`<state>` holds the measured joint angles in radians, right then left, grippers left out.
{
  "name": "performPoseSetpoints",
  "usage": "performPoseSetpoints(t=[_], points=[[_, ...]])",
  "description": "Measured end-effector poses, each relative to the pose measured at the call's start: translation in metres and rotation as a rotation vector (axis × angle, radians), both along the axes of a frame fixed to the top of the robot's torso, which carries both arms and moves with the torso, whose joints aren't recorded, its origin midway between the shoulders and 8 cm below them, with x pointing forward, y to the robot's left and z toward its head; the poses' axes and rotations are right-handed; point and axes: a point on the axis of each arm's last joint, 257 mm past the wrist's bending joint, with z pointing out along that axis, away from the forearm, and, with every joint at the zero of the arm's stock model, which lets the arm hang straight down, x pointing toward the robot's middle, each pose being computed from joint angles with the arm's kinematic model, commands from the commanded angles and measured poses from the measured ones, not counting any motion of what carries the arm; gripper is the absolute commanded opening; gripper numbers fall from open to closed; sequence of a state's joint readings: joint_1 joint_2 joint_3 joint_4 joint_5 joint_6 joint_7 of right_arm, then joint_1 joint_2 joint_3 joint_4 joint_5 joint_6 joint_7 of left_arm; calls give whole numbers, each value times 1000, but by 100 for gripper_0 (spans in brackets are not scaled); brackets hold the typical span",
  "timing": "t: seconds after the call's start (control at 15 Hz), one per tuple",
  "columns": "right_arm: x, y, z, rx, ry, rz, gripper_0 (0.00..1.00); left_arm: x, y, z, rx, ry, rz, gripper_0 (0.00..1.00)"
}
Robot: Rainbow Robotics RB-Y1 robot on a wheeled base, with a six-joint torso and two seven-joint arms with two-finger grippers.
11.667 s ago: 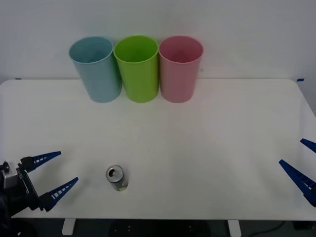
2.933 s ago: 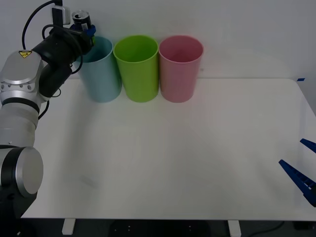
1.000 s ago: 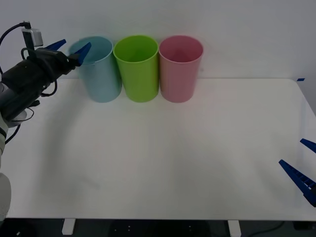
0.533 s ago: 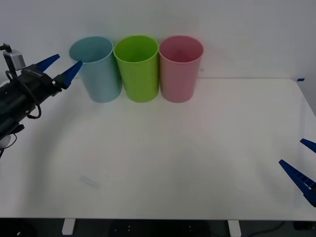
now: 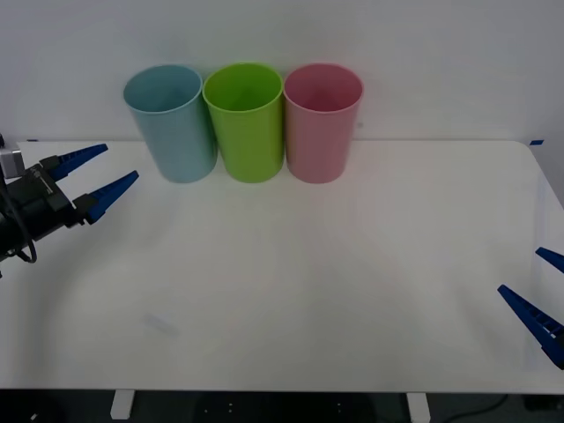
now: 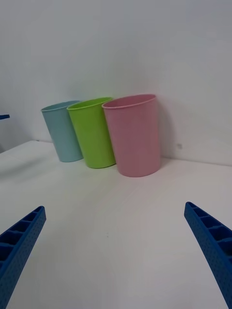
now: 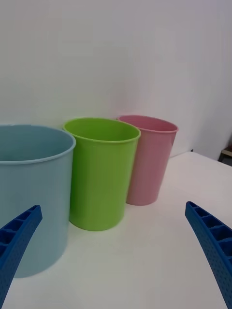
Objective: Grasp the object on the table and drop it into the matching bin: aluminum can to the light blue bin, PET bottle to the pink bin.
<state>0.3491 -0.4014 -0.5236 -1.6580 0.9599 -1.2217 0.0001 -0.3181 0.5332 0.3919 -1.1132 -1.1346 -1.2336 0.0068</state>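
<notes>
The aluminum can is out of view in every frame. My left gripper (image 5: pixel 119 161) hangs open and holds nothing over the left end of the white table (image 5: pixel 308 264), short of the light blue bin (image 5: pixel 172 123) and to its left. Between the left wrist's spread fingers (image 7: pixel 113 205), the light blue bin (image 7: pixel 29 203) stands closest, the pink bin (image 7: pixel 147 159) farthest. My right gripper (image 5: pixel 520 270) is parked open at the table's front right edge, its fingers (image 6: pixel 114 206) wide apart, far from the pink bin (image 6: pixel 135 137) and the light blue bin (image 6: pixel 63 133). The pink bin (image 5: pixel 322 123) stands rightmost in the row.
A lime green bin (image 5: pixel 247 123) stands between the other two along the table's far edge, all three touching or nearly so, against a white wall. The lime green bin (image 6: pixel 94 133) (image 7: pixel 101 174) also shows in both wrist views.
The left gripper held the can over the light blue bin, then opened; the can is gone from view. Over the last second the arm has drawn back left and toward me.
</notes>
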Motion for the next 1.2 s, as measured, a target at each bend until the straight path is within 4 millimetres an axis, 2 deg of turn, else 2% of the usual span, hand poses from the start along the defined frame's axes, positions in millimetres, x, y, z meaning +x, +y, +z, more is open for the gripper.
performPoseSetpoints(t=[0.2,0.4,0.93,1.2], points=[[0,0,0,0,0,0,100,-25,2,-12,75,-30,-4,100],[0,0,0,0,0,0,100,-48,14,-16,123,-52,19,100],[0,0,0,0,0,0,100,-132,41,-24,201,-34,67,100],[0,0,0,0,0,0,100,-156,48,-30,184,-1,99,100]])
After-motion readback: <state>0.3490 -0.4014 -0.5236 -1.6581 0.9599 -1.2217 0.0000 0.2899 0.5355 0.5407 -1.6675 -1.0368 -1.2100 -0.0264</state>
